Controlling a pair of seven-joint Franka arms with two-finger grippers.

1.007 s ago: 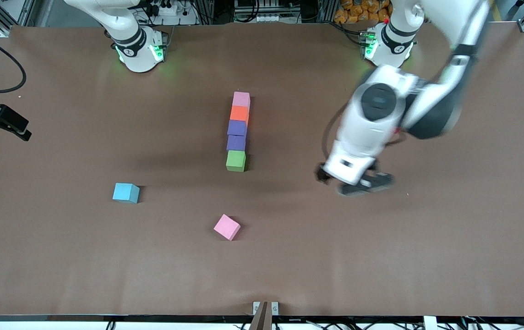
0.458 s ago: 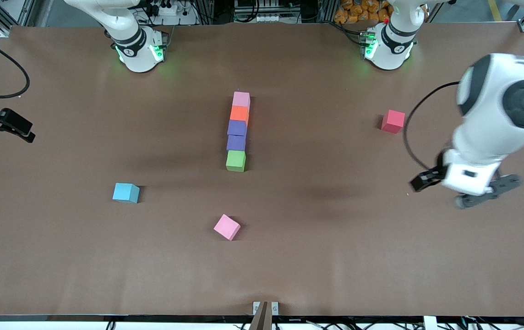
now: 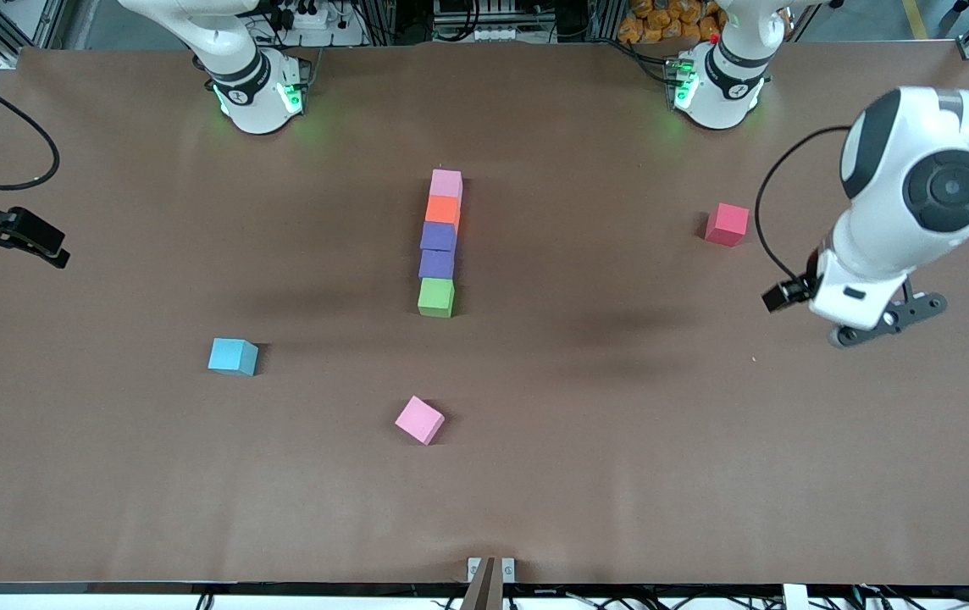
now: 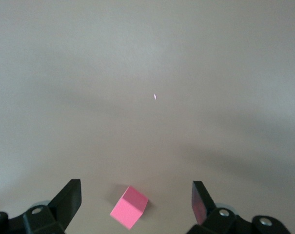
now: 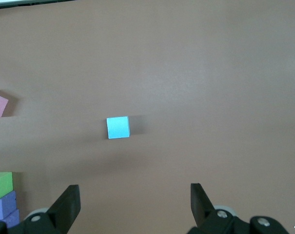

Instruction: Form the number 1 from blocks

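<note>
Blocks (image 3: pixel 439 244) in a five-cube column at mid-bench look complete as a 1, though alignment is hard to judge; left gripper (image 3: pixel 872 320), jaws apart over the bench near the red block (image 3: pixel 727 224), and waiting right gripper (image 3: pixel 23 240), also apart, could nudge it.

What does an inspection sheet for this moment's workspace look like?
Surface: brown table, flat.
Job's things: column of touching blocks, light pink, orange, two purple, green nearest the front camera.
Clutter: cyan block, pink block, red block lie apart.
Grippers: left gripper open, empty, over table's left-arm end; right gripper open, empty, at right-arm end.
Cables: black cable loops by left wrist.
Surroundings: equipment along the table's edge by the bases.
</note>
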